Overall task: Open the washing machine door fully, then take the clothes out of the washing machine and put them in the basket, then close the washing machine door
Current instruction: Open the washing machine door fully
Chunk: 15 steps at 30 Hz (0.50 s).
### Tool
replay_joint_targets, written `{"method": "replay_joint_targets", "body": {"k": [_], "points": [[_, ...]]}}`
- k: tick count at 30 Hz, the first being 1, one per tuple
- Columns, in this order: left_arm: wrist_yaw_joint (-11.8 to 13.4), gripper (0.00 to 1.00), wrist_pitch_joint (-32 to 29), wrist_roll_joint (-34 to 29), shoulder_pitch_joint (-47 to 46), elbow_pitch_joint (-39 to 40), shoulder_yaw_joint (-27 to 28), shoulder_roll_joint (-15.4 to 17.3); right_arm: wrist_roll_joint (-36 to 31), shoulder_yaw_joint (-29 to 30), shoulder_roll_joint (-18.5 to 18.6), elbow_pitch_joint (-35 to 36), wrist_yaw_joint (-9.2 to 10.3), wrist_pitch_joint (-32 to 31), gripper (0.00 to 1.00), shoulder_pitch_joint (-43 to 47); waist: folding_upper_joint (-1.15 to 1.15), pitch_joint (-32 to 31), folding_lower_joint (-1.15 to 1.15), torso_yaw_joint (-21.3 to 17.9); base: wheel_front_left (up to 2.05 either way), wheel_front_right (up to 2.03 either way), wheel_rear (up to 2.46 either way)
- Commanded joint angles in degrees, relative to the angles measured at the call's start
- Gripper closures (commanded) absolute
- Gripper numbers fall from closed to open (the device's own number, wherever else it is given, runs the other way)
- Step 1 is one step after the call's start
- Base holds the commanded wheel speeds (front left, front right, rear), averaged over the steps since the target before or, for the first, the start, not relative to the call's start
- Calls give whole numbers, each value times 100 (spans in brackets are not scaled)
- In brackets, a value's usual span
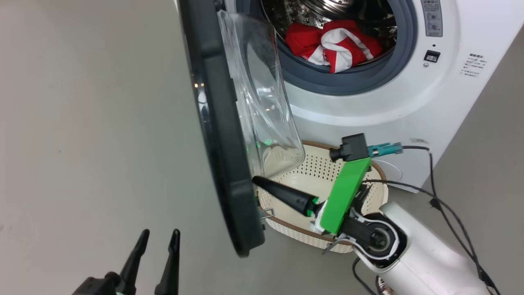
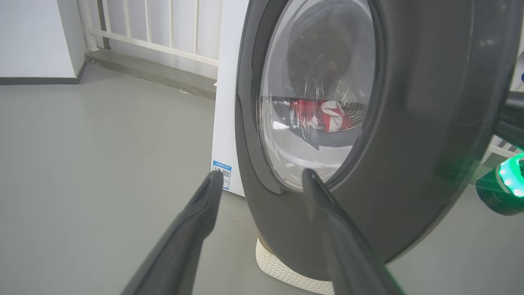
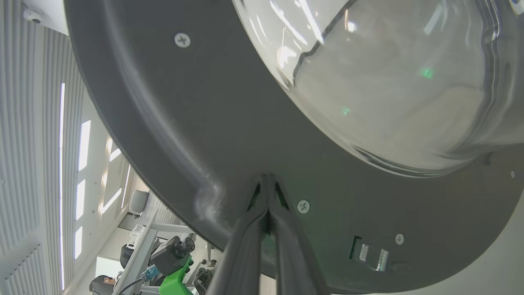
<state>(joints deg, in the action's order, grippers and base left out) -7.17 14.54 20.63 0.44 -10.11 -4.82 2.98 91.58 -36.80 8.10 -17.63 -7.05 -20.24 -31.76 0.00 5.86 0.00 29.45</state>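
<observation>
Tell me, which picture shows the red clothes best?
The head view: the clothes lie in plain sight inside the washing machine, nothing in front. The left wrist view shows them small and warped through the glass of the washing machine door. The right wrist view faces that door's dark inner side up close.

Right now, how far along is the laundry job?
Done: the round black-rimmed glass door stands partly open. In hand: the shut right hand touches its inner face. Left: the red fabric clothes lie in the steel drum, the cream perforated plastic basket looks empty, and the door needs closing.
</observation>
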Motion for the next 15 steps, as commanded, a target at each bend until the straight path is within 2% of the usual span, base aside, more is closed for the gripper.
{"method": "replay_joint_targets", "body": {"k": [1, 15], "points": [[-32, 0, 46, -79, -14, 128, 244, 41, -94, -126, -220, 184, -44, -57, 100, 21, 0, 7, 0, 39, 0, 0, 0], [-32, 0, 46, -66, 20, 234, 466, -6, -114, -309, -423, 86, -44, -127, 100, -193, 0, 92, 0, 102, 0, 0, 0]]}}
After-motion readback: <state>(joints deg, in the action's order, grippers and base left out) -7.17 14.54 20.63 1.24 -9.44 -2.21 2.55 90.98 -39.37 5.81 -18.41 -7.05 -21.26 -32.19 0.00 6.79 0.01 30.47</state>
